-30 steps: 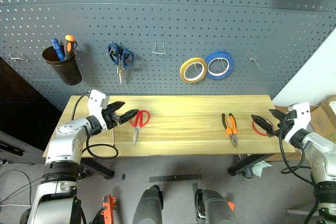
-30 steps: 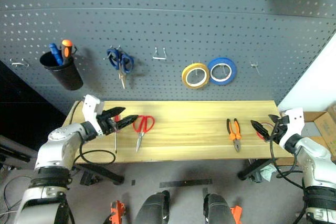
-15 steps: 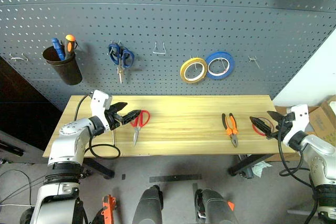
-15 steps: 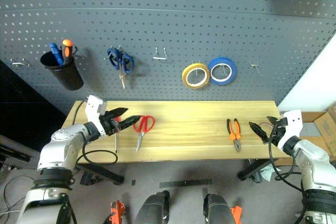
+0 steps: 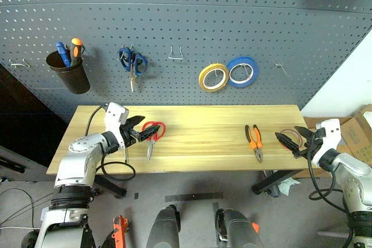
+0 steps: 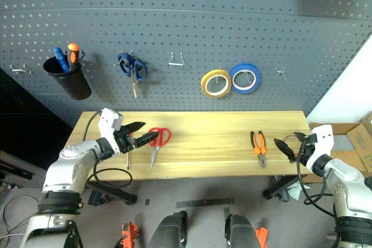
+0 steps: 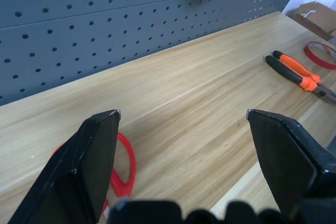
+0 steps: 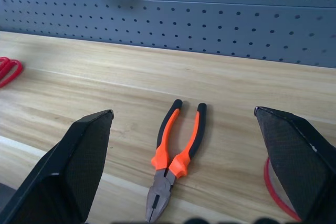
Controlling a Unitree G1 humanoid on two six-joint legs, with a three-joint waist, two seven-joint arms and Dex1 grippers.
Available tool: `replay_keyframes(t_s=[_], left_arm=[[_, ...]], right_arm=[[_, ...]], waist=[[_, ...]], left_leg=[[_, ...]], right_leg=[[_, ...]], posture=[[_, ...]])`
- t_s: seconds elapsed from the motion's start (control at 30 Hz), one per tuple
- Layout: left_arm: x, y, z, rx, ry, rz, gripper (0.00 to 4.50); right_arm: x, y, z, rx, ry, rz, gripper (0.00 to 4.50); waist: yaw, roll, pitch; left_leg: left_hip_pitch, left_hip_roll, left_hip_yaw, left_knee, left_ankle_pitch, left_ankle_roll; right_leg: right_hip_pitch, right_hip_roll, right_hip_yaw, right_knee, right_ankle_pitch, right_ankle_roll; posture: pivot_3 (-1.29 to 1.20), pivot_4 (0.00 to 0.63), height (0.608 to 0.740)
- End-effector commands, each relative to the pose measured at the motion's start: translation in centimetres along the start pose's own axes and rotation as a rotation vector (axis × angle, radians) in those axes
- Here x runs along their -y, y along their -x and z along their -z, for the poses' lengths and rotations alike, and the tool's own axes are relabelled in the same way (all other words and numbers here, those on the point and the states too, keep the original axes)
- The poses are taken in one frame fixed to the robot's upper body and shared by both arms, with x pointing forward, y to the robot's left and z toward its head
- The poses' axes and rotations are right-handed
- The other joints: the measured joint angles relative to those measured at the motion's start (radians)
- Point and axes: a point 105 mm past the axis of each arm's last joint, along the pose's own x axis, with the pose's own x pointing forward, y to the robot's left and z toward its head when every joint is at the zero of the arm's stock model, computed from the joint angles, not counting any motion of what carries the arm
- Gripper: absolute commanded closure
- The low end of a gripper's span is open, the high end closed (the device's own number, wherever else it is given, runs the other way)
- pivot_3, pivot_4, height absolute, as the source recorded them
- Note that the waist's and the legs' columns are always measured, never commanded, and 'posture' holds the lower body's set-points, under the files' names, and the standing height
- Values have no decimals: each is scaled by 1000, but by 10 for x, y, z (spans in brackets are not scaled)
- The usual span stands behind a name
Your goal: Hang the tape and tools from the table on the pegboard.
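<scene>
Nothing from the table is hung yet. The scissors, pliers and tape lie on the table. The left gripper gapes by the scissors; the right gripper, open, is near the tape.

floor: grey | white wall (right side) | cardboard boxes, probably

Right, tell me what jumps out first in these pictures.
The orange-and-black pliers lie on the wooden table, toward its right. The red-handled scissors lie at its left, just ahead of the open left gripper. Above, yellow and blue tape rolls hang on the pegboard.
</scene>
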Motion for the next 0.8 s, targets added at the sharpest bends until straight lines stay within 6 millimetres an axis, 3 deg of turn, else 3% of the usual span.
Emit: replay_keyframes(t_s=[0.03,0.2,0.43,0.8], left_arm=[[8,-2,-18,42,-53,9,370],[26,-6,-31,51,-101,68,370],[58,-7,-34,16,-134,174,370],[91,-1,-27,-20,-101,271,370]], right_arm=[[-3,4,-16,42,33,18,0],[-8,7,-23,39,56,28,0],[-19,10,-28,36,60,25,0],[-31,-1,-26,8,53,-7,0]], waist=[[0,0,8],[1,1,57],[0,3,120],[-1,5,187]], left_leg=[[0,0,0,0,-1,-2],[0,0,-2,0,-3,-6],[-1,0,-3,-1,0,1],[-6,0,-3,-5,0,1]], right_leg=[[0,0,0,0,0,0],[0,-1,0,0,0,0],[-2,-5,2,1,-1,-1],[-5,-2,1,3,-8,-1]], posture=[[67,275,740],[56,354,740],[64,427,740],[70,480,740]])
